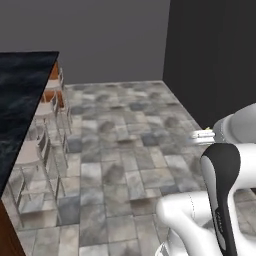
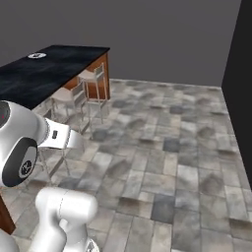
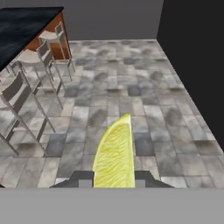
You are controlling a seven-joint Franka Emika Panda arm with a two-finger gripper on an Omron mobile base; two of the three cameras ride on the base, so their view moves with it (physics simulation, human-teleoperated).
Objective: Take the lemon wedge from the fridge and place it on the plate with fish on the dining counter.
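Observation:
The lemon wedge (image 3: 114, 155) is a yellow-green slice standing upright between the two dark finger tips, and my gripper (image 3: 113, 179) is shut on it, high above the tiled floor. The dining counter (image 2: 49, 69) has a glossy black marbled top on a brown wooden base. It runs along the left, also seen as the dining counter (image 1: 20, 100) and the dining counter (image 3: 22, 24), some way from the hand. A small round white plate (image 2: 37, 55) lies near its far end; what is on it is too small to tell. The fridge is out of view.
Several metal-framed stools (image 3: 48, 54) stand in a row along the counter's side, also seen as stools (image 2: 81, 96). Open grey stone-tile floor (image 1: 125, 145) spreads ahead. A dark wall (image 1: 215, 60) closes the right side and a grey wall (image 2: 162, 34) the back.

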